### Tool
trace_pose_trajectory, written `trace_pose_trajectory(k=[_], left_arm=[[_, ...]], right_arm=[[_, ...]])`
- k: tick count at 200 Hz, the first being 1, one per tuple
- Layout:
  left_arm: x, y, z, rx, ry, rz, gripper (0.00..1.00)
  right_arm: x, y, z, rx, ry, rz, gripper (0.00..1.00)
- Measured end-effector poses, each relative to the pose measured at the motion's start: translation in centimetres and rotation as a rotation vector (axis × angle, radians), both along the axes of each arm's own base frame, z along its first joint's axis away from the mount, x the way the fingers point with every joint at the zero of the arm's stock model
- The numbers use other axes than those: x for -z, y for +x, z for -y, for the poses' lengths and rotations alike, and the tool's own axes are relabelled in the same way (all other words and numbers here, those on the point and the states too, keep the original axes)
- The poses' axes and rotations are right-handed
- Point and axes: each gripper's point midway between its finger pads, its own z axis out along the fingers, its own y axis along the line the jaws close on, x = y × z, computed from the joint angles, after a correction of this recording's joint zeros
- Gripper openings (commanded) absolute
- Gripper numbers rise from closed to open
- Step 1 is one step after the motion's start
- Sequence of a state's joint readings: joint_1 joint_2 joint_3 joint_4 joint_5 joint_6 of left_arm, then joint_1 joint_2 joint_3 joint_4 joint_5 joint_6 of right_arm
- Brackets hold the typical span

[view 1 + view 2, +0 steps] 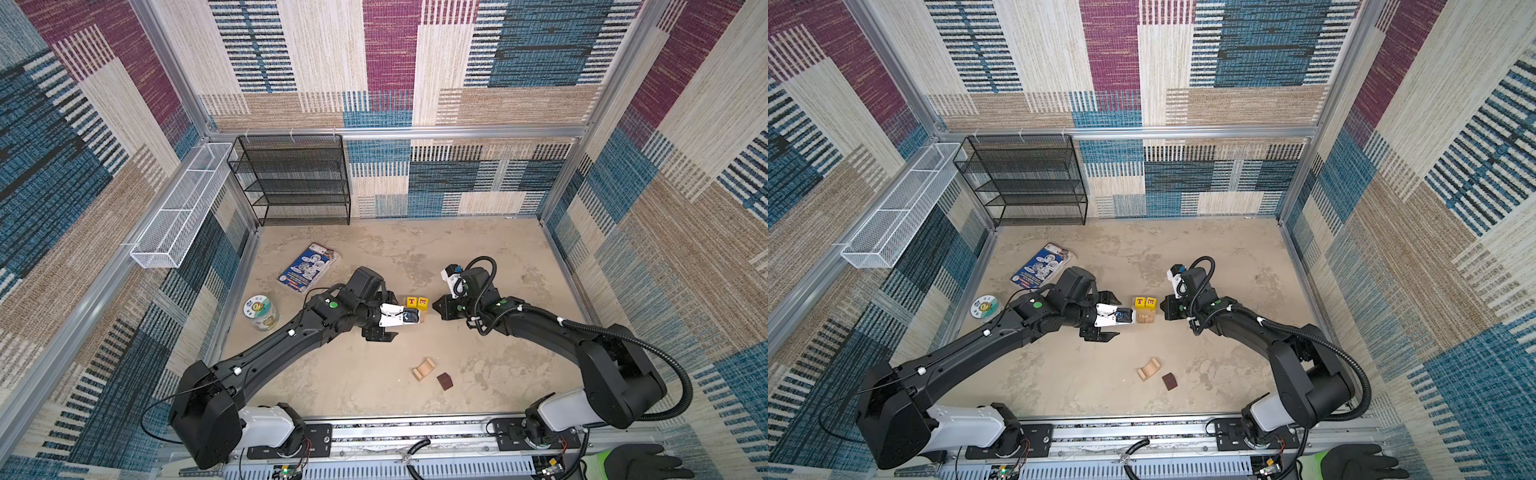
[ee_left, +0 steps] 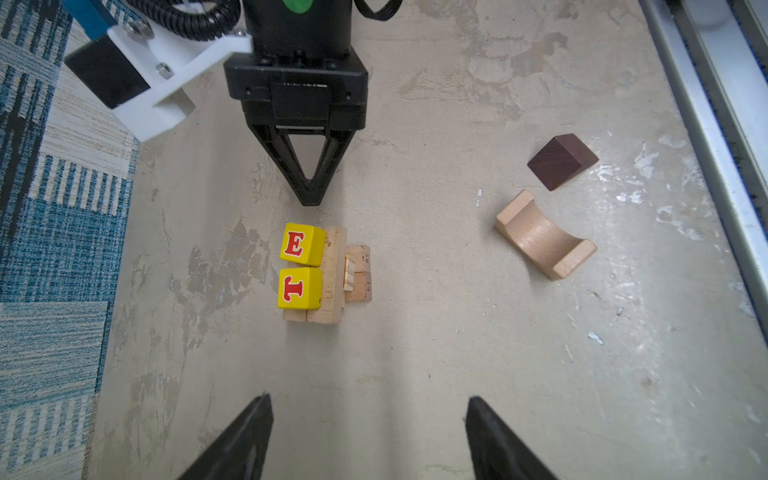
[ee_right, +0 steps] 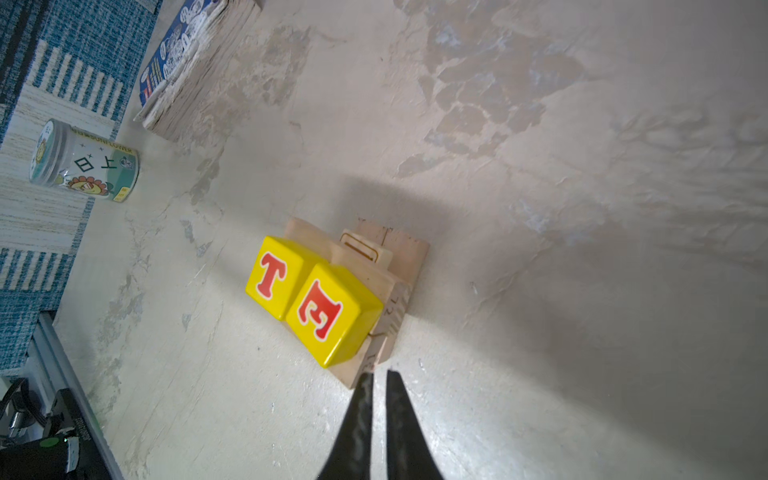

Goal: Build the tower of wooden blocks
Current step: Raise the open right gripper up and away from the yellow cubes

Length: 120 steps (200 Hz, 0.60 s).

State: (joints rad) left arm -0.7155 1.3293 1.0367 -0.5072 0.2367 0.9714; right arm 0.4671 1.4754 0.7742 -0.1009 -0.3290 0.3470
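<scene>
Right gripper [image 3: 380, 373] pressed together | wood block tower [image 3: 324, 307] just beside tip | left gripper [image 2: 369, 397] spread, tower ahead

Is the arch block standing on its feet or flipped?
Flipped: the arch block lies on its flat back, hollow facing up, feet pointing upward.

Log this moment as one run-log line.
tower: yellow cubes atop pale bars | arch, brown cube: unplaced | left gripper: open, empty | right gripper: shut, empty
</scene>
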Motion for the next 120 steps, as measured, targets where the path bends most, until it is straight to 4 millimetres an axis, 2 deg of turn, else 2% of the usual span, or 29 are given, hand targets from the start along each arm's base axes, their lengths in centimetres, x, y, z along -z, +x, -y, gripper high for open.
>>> trace_pose_trajectory(k=[120], left_arm=[[0.2, 0.2, -0.3, -0.012, 0.013, 0.009, 0.78]], right_arm=[[0.1, 0.5, -1.1, -0.037, 0.020, -0.020, 0.10]])
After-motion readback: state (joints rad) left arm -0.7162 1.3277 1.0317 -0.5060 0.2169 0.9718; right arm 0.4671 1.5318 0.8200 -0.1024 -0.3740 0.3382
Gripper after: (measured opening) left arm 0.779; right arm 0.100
